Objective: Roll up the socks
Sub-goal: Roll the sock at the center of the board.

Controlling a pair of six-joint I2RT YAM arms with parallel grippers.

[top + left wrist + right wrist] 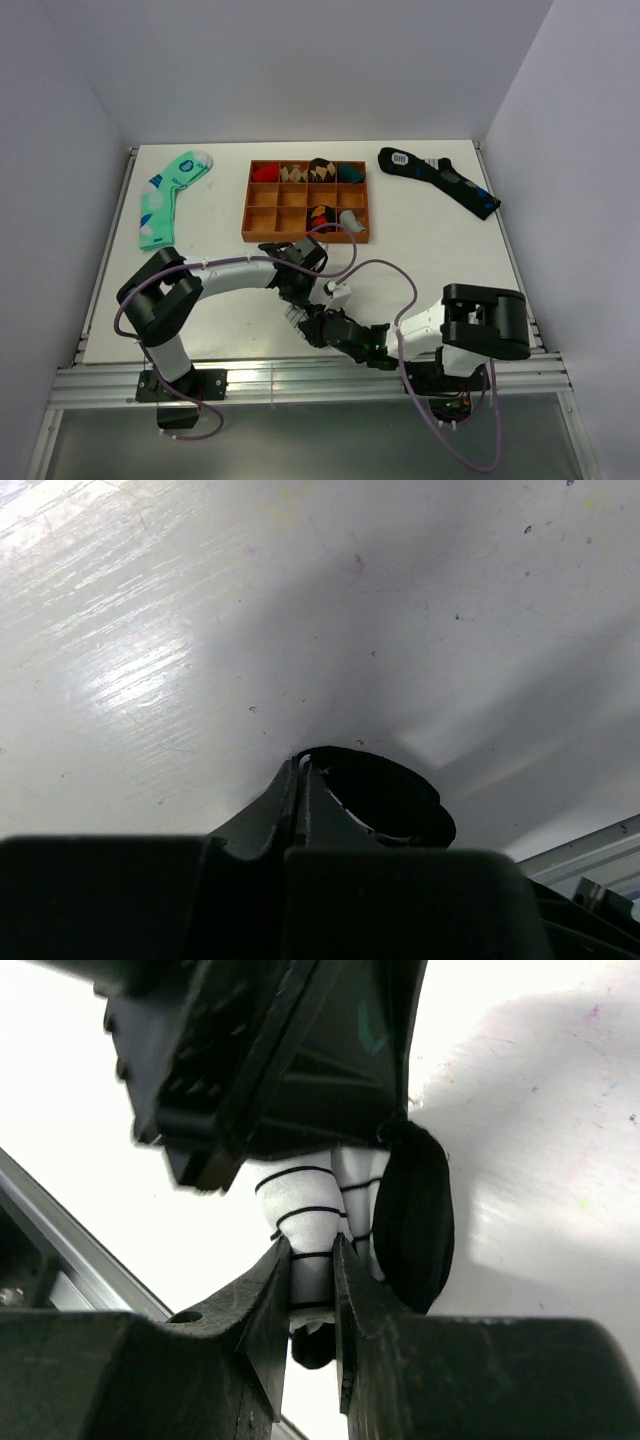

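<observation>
My right gripper [312, 1252] is pinched almost closed on the white striped sock [300, 1210], gripping its white part. My left gripper [303, 767] is closed to a slit, with that sock's black cuff [385, 800] caught at its tips. The sock is held between the two grippers, near the front edge of the table [450, 255]. The white label [399, 158] on the long black sock [455, 187] is too small to read.

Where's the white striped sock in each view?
Right wrist: sock centre, pinched in right gripper.
Left wrist: its black end lower centre, at the tip of left gripper.
Top external: mostly hidden where both grippers meet, front centre.
Shared landmark: white table.
</observation>
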